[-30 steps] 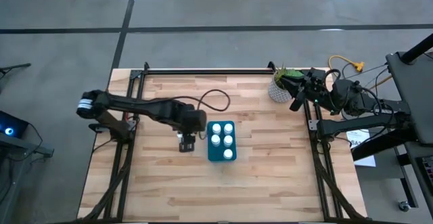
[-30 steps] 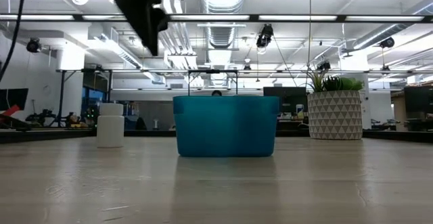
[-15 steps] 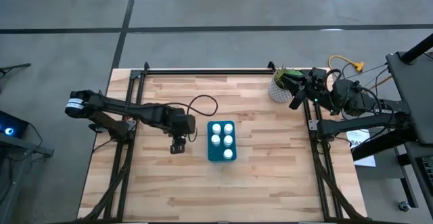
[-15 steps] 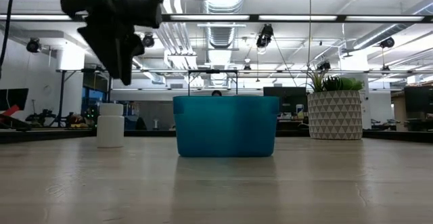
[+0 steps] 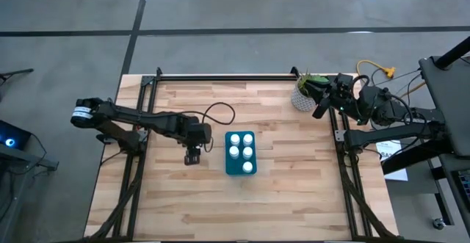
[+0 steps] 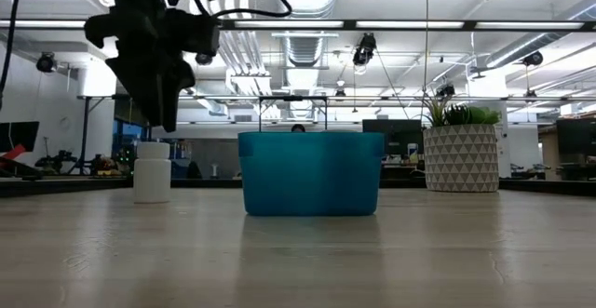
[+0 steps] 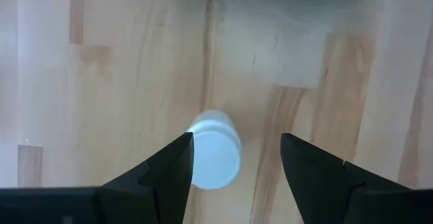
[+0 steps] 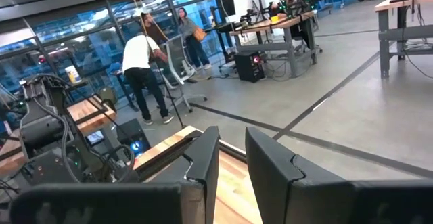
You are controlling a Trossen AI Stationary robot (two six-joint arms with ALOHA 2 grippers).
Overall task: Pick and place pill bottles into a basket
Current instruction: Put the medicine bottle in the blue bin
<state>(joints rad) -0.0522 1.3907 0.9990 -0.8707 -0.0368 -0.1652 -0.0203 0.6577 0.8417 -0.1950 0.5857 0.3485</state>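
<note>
Basket (image 5: 240,153) at mid-surface holds five capped pill bottles (image 5: 241,152), while the sixth bottle (image 6: 152,171) stands upright just beside it under the left gripper (image 7: 233,160), jaws apart and empty; right jaws, parked by the far edge, stand slightly apart.

Small teal-blue rectangular plastic basket (image 5: 240,153) sits mid-table on the pale wooden plank tabletop (image 5: 279,199). 5 tiny white round-capped pill bottles (image 5: 241,152) stand inside it. A 6th small white pill bottle (image 6: 152,172) stands on the table left of the basket, apart from it, directly under the left gripper (image 7: 233,158). White patterned plant pot (image 5: 301,98) sits at the far right corner.
</note>
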